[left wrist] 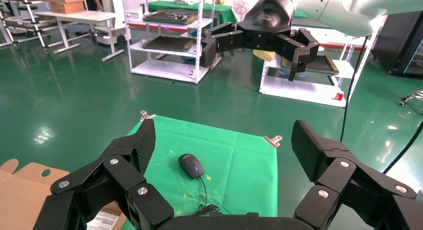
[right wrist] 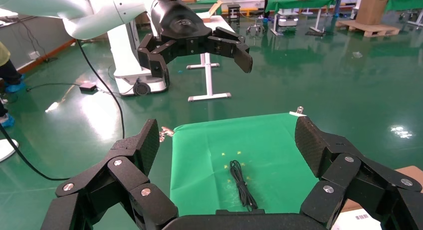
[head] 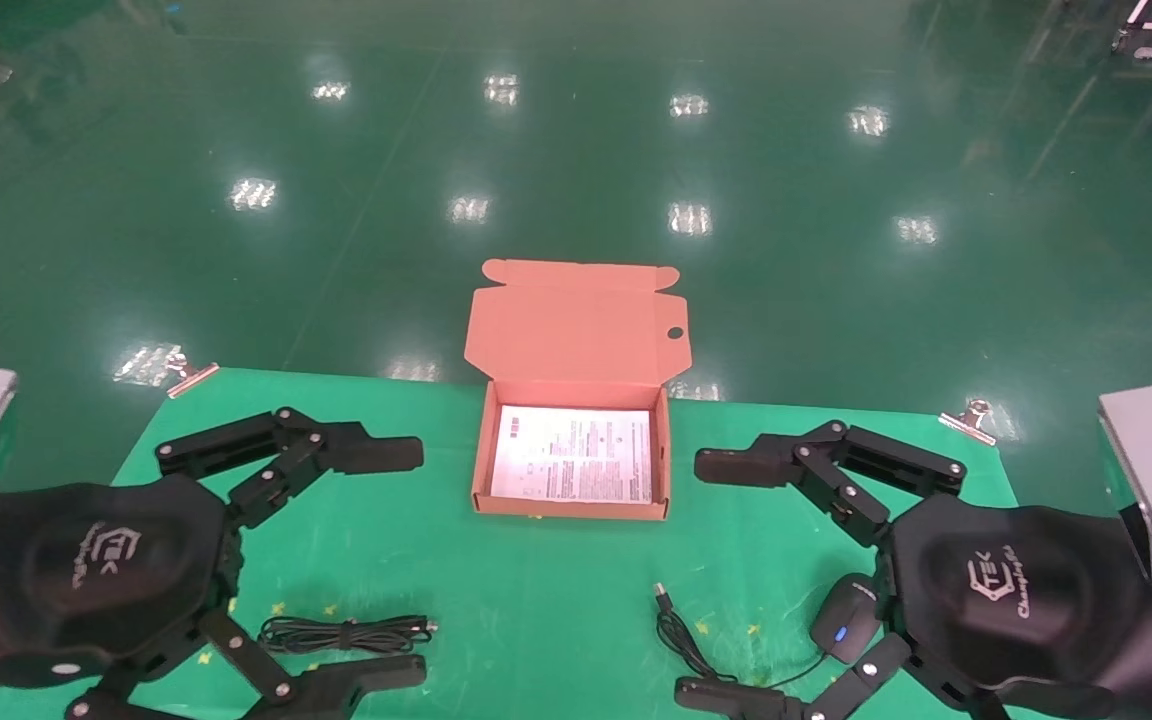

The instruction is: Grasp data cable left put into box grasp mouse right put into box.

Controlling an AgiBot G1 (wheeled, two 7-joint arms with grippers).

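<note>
Left hand (head: 391, 560) spread wide, empty, hovering over the counter (head: 556, 590) at 9 o'clock from the box (head: 572, 455). Right hand (head: 726, 575) also wide, empty, at 3 o'clock from the box. Nothing grasped yet.

Data cable (head: 346, 634): tied bundle lying flat on the green cloth, at 7 o'clock from the box, between the left hand's two fingers as seen from the head. Mouse (head: 846, 617): at 5 o'clock from the box, just under the right hand's palm edge, its cord (head: 681, 640) looping away toward 9 o'clock with the plug end pointing at the box.

Risks, judged:
- Cable bundle is thin and low; fingers may close over it and scrape the cloth, bunching it.
- Bundle is long; gripped off-centre, an end could droop and catch the box wall.
- Mouse cord trails loose; it may hang outside the box or drag.
- Box is light and may slide if nudged.

Surroundings: box lid standing open at 12 o'clock, printed sheet (head: 573, 455) on its floor; metal clips (head: 966, 418) pin the cloth corners. Path to the box looks unobstructed.
</note>
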